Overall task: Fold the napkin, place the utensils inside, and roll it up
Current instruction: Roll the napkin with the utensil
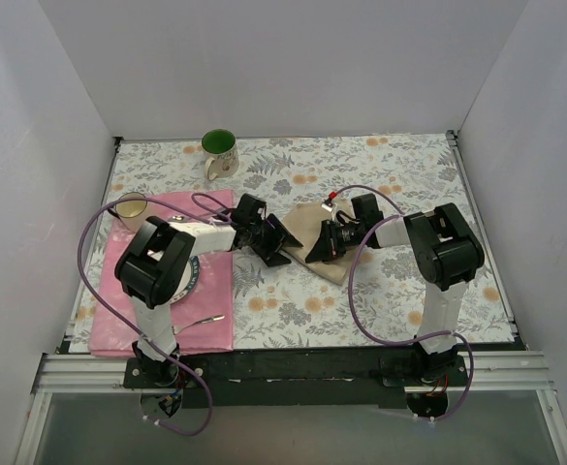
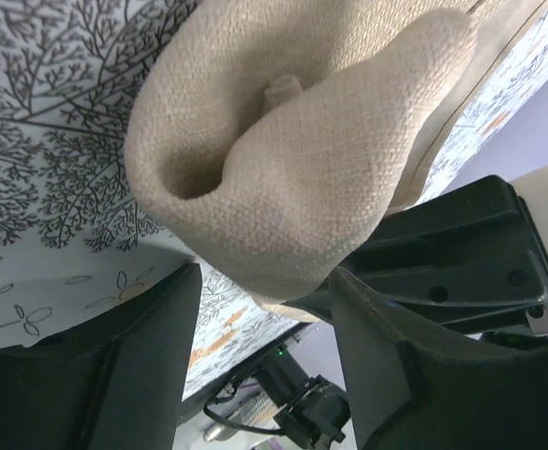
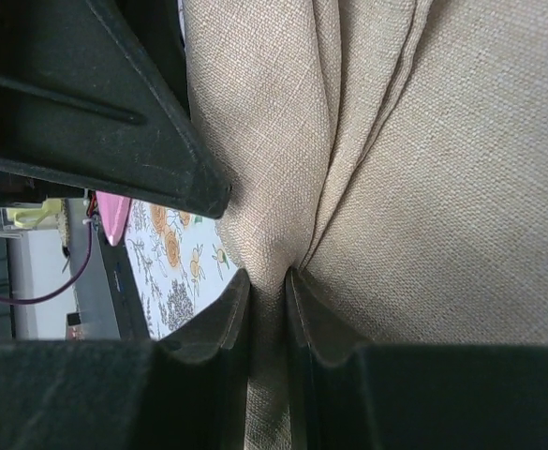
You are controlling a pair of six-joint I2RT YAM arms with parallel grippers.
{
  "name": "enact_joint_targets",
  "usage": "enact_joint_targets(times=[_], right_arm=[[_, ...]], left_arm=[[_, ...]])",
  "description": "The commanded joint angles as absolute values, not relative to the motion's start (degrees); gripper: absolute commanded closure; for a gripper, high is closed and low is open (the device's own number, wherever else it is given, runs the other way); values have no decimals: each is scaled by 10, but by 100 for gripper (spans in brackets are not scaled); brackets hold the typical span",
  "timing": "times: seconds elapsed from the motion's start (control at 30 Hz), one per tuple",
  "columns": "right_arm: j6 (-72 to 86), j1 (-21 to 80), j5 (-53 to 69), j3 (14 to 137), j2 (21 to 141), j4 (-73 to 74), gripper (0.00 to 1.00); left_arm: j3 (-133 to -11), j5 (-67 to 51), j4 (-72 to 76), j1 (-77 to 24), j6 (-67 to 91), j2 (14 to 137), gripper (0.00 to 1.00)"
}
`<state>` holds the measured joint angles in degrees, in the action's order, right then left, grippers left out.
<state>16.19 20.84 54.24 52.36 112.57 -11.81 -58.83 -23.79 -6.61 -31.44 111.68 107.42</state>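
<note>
Lower left: utensil [image 1: 204, 319] on pink placemat [image 1: 118, 320]. Mid-frame: napkin [image 1: 330, 268] on tablecloth [image 1: 380, 310] btw both arms. Right gripper [image 3: 266, 291] pinched tight on a napkin fold. Left gripper [image 2: 264, 277] jaws apart, straddling rolled end. Top: mug [image 1: 220, 153].

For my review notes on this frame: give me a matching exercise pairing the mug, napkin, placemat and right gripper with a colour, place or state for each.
Things:
1. mug
2. napkin
3. placemat
4. right gripper

Descriptions:
A. pink, on the left side
B. shut on a cloth fold
C. beige, bunched in the middle
D. green inside, near the far edge of the tablecloth

Pairs: 1-D, 2-C, 3-A, 4-B
</note>
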Motion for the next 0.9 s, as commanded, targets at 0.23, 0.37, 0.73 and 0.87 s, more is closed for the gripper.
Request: enact_joint_targets(times=[0.23,0.37,0.73,0.87], right_arm=[[161,229,424,509,1118,-34,99],[170,246,398,505,1108,-39,99],[101,272,319,531,1063,46,94],[47,289,252,569,1031,119,73]], left_arm=[[-590,-144,-69,-323,1196,1100,57],[-582,-97,-76,-326,1190,1104,66],[-596,-58,-89,-326,1115,1112,100],[-618,-64,-125,-326,1100,1109,100]])
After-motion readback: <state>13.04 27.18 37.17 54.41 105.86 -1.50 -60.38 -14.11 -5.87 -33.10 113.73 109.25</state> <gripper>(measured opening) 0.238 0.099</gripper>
